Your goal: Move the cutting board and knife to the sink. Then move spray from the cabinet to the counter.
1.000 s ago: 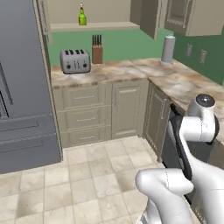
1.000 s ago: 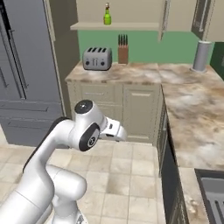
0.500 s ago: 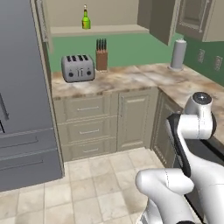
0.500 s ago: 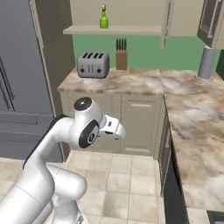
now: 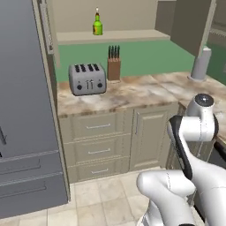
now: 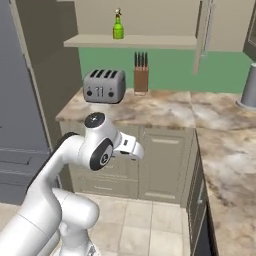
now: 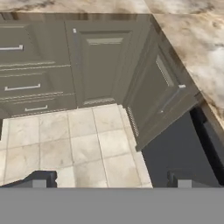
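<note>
Pale floor tiles (image 7: 83, 144) and beige cupboard doors (image 7: 103, 65) lie nearest, seen from the hand, with a dark appliance front (image 7: 183, 153) to one side. At the bottom of that view the gripper (image 7: 111, 179) shows its two dark fingertips (image 7: 41, 178) set wide apart, with nothing between them: released and empty.

Beyond the folded arm, the counter (image 5: 132, 92) runs along the green wall and turns a corner to the robot's right. On it stand a silver toaster (image 5: 87, 78), a wooden knife block (image 5: 114, 66) with black-handled knives, and farther right a grey cylinder (image 5: 201, 64).

Farthest and highest, the spray (image 5: 97, 24) stands upright on the open shelf of the cabinet (image 5: 110, 36), above and between the toaster and the knife block.

Judging from this, the hand is aimed down at floor and cupboards while the bottle sits well above and ahead of the fingers, its long axis vertical. The arm would need to lift and level out, then approach from the front with the fingers on either side of the bottle's body.
</note>
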Controlling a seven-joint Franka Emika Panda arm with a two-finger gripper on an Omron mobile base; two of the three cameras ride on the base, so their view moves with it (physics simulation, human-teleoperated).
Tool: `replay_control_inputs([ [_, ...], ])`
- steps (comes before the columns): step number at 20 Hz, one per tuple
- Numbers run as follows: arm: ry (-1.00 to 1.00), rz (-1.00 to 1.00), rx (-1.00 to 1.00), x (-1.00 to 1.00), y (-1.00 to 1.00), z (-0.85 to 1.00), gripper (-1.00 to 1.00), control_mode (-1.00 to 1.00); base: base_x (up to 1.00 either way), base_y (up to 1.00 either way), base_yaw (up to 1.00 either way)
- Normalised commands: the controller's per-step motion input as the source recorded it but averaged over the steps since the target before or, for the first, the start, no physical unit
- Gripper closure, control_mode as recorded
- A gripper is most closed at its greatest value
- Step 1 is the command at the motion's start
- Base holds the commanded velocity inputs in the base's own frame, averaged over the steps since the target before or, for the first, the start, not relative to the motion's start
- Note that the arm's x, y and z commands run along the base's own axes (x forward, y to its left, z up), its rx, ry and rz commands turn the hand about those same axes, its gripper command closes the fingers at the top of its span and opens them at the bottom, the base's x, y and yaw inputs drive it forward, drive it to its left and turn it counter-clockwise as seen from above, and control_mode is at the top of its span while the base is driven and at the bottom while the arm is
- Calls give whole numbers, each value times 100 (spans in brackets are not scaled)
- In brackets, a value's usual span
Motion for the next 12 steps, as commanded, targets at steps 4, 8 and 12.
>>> replay_control_inputs([
  [4,0,0,0,0,0,0,-100,100,79,22,0],
  [8,0,0,0,0,0,0,-100,100,78,24,0],
  [12,0,0,0,0,0,0,-100,100,75,29,0],
])
